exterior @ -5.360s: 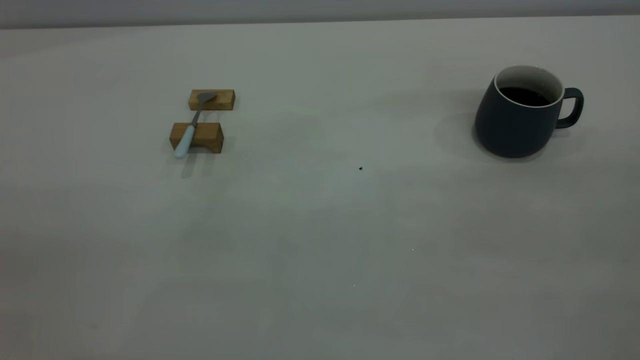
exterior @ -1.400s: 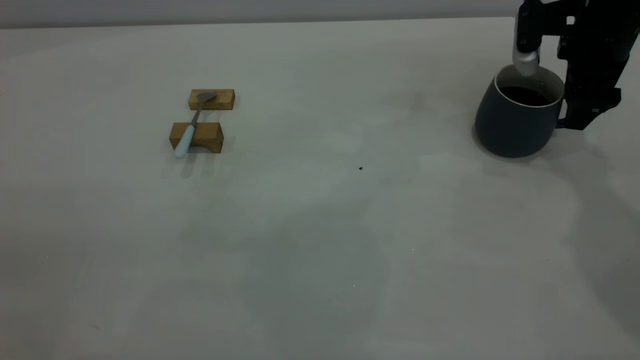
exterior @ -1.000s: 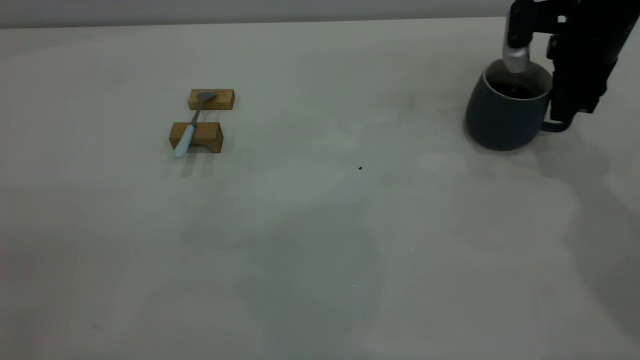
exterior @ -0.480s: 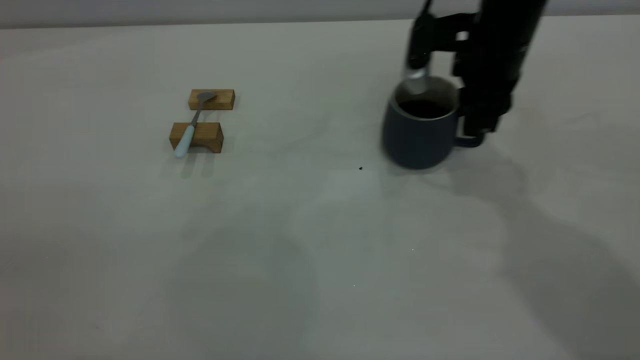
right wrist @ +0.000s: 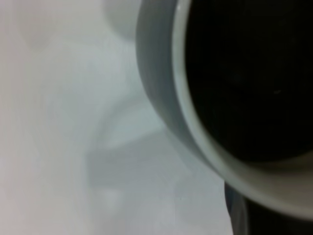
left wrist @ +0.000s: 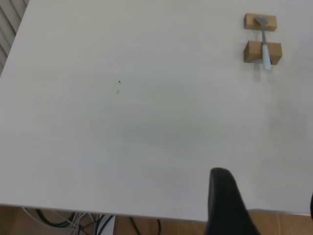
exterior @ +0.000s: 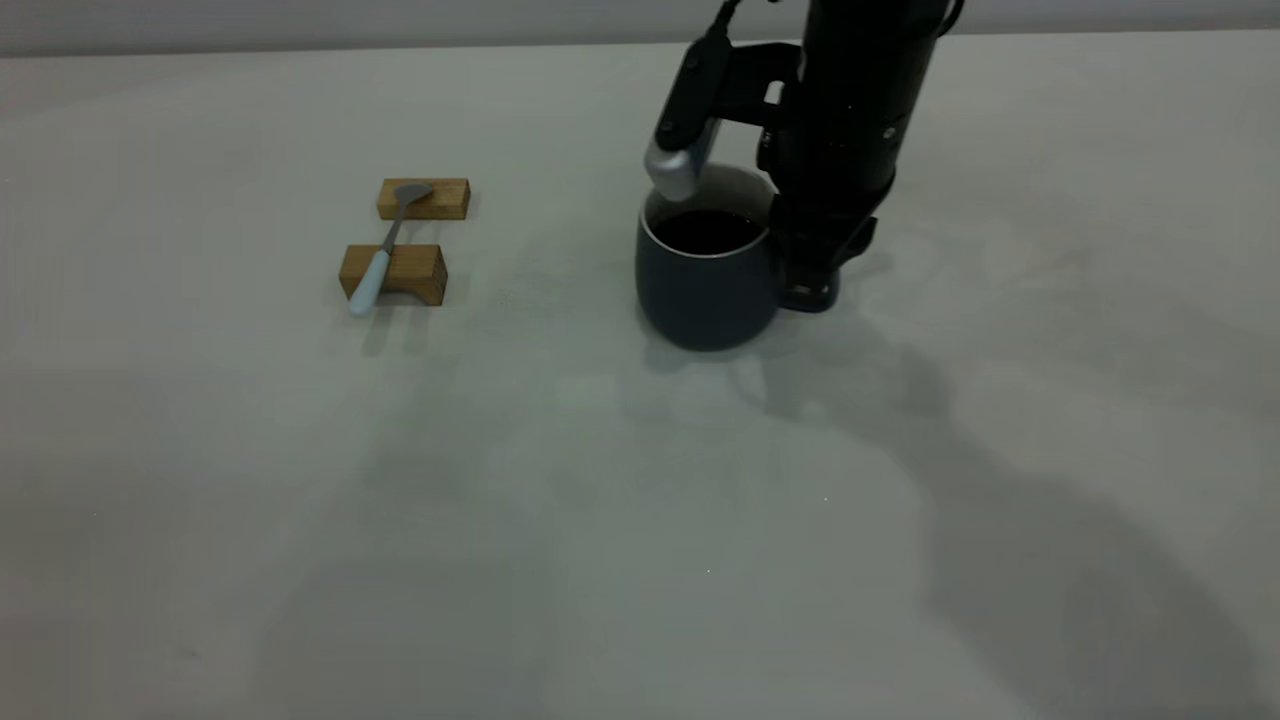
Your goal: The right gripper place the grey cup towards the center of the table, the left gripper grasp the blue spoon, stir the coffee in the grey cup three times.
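Your right gripper (exterior: 805, 285) stood at the handle side of the grey cup (exterior: 705, 290), its black body reaching down past the rim to where the handle sits; the fingers looked clamped on that handle, which they mostly hid. The cup rested upright on the table (exterior: 640, 520), near the middle, well to the right of the wooden blocks. The coffee (exterior: 708, 231) lay dark and flat inside it. From the right wrist camera you had the cup's white rim (right wrist: 195, 132) and the black liquid filling the right part of the picture, with pale table to the left.

The blue spoon (exterior: 382, 255) lay across the two wooden blocks (exterior: 408, 240), well to the left of the cup, its bowl on the farther block and its pale handle over the nearer one, the handle's end jutting past it.

Your left gripper (left wrist: 227, 205) showed only as one dark finger at the edge of its own wrist picture, far from the blocks and nowhere near the cup. Its fingers were apart.
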{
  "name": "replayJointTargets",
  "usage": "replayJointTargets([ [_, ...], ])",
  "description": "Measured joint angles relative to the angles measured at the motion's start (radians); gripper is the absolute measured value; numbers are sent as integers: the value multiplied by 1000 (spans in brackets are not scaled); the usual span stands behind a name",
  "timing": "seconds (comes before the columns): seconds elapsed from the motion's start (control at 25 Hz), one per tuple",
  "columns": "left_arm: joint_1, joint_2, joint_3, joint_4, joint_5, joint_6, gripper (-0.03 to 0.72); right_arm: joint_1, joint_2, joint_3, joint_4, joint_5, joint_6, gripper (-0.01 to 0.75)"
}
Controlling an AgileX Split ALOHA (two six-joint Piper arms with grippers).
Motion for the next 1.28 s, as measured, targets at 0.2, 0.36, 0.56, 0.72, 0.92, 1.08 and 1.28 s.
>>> replayJointTargets([
  [0.2,0,0,0,0,0,0,483,0,0,-3,1,-2,32,168],
  [0.36,0,0,0,0,0,0,483,0,0,-3,2,1,38,168],
  [0.56,0,0,0,0,0,0,483,0,0,-3,4,1,42,168],
  [0.72,0,0,0,0,0,0,483,0,0,-3,7,1,46,181],
  [0.92,0,0,0,0,0,0,483,0,0,-8,8,-1,49,279],
  [1.08,0,0,0,0,0,0,483,0,0,-11,16,7,50,386],
  [1.28,0,0,0,0,0,0,483,0,-37,-11,22,96,103,597],
])
